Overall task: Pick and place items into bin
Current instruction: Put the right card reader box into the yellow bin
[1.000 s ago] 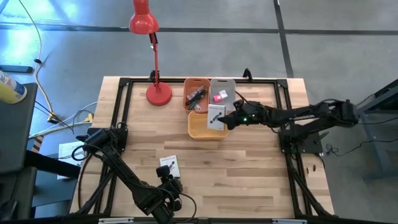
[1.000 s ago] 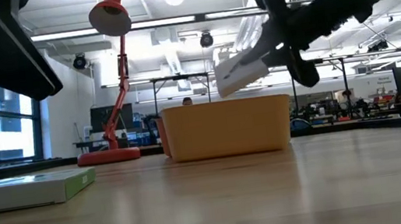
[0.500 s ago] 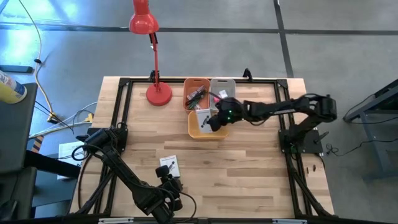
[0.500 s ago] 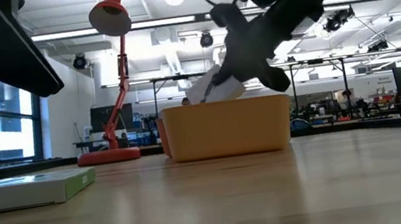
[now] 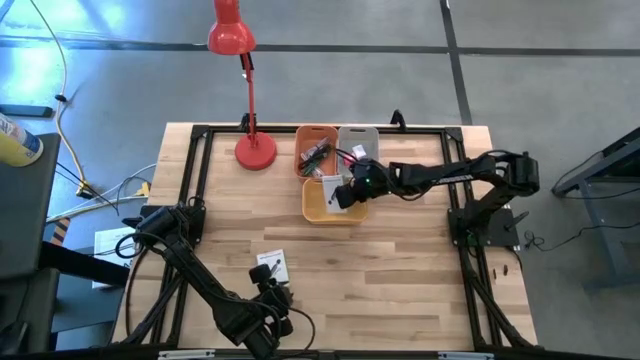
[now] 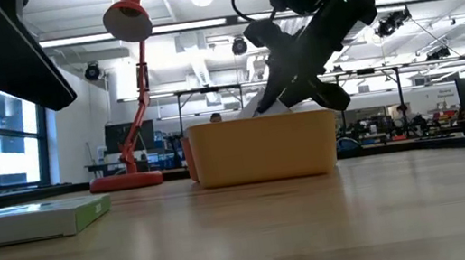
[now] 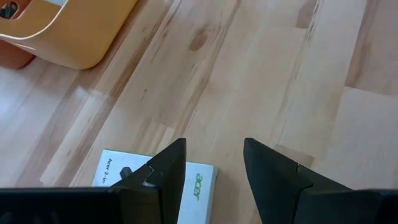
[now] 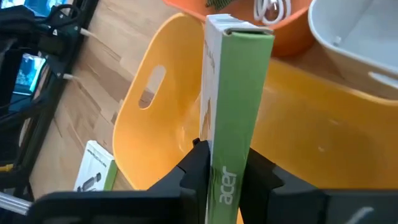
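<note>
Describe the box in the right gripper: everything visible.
The box is a flat white carton with a green spine carrying white lettering. It stands on edge between the fingers of the right gripper, which press on its two broad faces. It hangs inside the yellow bin, tilted in the low view, only its top showing above the rim. Whether it touches the bin floor cannot be told.

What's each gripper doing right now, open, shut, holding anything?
Left gripper: open, holding nothing, above the table near a white box.
Right gripper: shut on the green-edged box, lowering it into the yellow bin.
</note>
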`<state>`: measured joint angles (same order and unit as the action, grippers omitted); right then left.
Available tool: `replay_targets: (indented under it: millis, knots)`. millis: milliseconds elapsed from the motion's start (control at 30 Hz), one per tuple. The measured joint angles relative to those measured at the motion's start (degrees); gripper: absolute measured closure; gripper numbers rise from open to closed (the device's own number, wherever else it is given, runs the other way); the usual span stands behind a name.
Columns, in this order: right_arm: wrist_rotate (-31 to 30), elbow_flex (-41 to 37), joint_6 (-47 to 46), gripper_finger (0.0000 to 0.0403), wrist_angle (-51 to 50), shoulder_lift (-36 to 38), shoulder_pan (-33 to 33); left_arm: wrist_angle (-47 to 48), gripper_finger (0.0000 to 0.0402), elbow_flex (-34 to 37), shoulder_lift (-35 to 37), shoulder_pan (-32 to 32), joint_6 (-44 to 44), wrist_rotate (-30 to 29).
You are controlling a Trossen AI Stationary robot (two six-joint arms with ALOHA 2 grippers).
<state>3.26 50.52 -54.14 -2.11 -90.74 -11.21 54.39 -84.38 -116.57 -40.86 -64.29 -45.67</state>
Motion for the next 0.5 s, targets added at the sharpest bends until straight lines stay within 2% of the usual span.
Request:
replay_targets:
  millis: [500]
  knots:
    - [0.0,0.0,-3.6,0.0305,-3.7,0.0,0.1,1.1,0.0252,0.0,0.0,0.0,-0.1,0.0]
